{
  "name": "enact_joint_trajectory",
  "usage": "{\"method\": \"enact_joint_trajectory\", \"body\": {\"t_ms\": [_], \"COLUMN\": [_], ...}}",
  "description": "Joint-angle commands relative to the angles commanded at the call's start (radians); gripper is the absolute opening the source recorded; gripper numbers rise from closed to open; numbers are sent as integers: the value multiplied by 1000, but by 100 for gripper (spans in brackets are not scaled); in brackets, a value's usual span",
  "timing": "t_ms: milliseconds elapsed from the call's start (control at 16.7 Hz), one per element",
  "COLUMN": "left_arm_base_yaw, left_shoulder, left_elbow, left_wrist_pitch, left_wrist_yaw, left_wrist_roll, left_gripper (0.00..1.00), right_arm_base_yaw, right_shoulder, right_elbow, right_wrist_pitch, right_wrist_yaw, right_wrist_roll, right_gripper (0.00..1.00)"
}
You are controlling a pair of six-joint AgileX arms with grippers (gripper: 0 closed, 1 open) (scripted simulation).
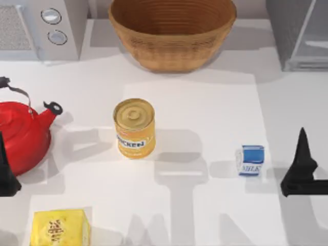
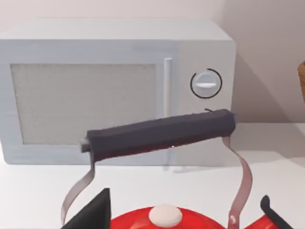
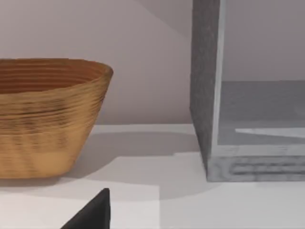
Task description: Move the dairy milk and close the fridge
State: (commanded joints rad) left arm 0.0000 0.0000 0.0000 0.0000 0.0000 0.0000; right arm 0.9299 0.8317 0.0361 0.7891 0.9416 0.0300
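Observation:
The dairy milk (image 1: 250, 160), a small white carton with a blue top, stands upright on the white table right of centre. My right gripper (image 1: 303, 141) hovers at the table's right edge, just right of the carton and apart from it. The fridge (image 1: 302, 36), grey and speckled with a pale front panel, stands at the back right; in the right wrist view its speckled side wall (image 3: 205, 86) frames a pale inside with a shelf. My left gripper (image 1: 3, 151) sits at the left edge, over the red kettle (image 1: 23, 134).
A yellow can (image 1: 134, 128) stands mid-table, left of the milk. A woven basket (image 1: 171, 31) sits at the back centre and a grey microwave (image 1: 43, 28) with two knobs at the back left. A yellow box (image 1: 60, 228) lies at the front left.

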Motion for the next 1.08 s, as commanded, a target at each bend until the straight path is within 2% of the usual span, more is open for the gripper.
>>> {"method": "enact_joint_trajectory", "body": {"t_ms": [240, 780, 1080], "left_arm_base_yaw": [0, 0, 0], "left_shoulder": [0, 0, 0], "left_elbow": [0, 0, 0], "left_wrist_pitch": [0, 0, 0], "left_wrist_yaw": [0, 0, 0], "left_wrist_roll": [0, 0, 0], "left_gripper": [100, 100, 100], "right_arm_base_yaw": [30, 83, 85], "right_shoulder": [236, 1082, 1344], "right_elbow": [41, 167, 216], "right_wrist_pitch": [184, 722, 915], "right_wrist_yaw": [35, 99, 108], "right_wrist_roll": [30, 123, 159], "right_gripper": [100, 100, 100]}}
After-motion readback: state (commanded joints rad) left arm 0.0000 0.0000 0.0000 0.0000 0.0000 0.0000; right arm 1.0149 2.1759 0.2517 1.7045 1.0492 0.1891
